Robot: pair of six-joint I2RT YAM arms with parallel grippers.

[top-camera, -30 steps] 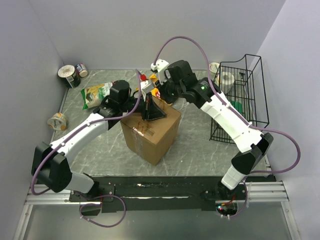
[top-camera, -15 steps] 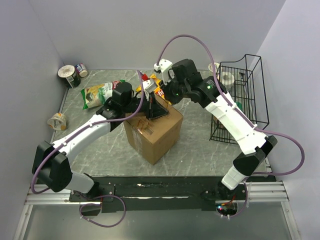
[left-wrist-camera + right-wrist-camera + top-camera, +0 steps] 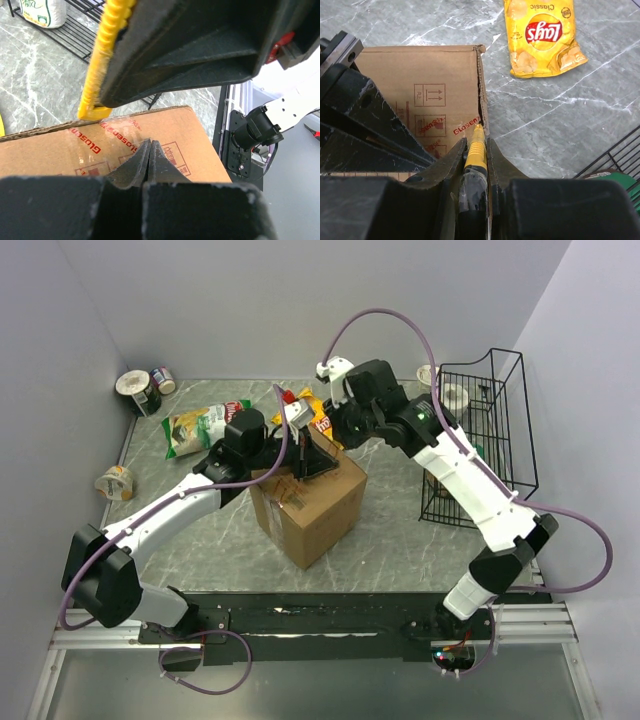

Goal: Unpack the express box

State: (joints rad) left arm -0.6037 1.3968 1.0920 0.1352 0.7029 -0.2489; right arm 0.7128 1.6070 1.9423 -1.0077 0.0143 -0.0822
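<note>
The express box (image 3: 308, 508) is a brown carton standing in the middle of the table, with its flaps down. My left gripper (image 3: 304, 462) is shut and empty, its tips (image 3: 150, 143) resting on the taped box top (image 3: 165, 135). My right gripper (image 3: 335, 432) is shut on a yellow utility knife (image 3: 476, 150). The knife tip sits at the far top edge of the box (image 3: 427, 90), in the seam. The knife (image 3: 104, 55) also shows in the left wrist view, just above the box edge.
A yellow Lay's bag (image 3: 542, 35) lies behind the box. A black wire basket (image 3: 482, 430) stands at the right with rolls inside. A green chip bag (image 3: 200, 426), cans (image 3: 140, 390) and a cup (image 3: 115, 482) are at the left.
My right gripper with the knife has shifted slightly right along the box's far edge. The box has turned a little. My left gripper stays shut on the box top.
</note>
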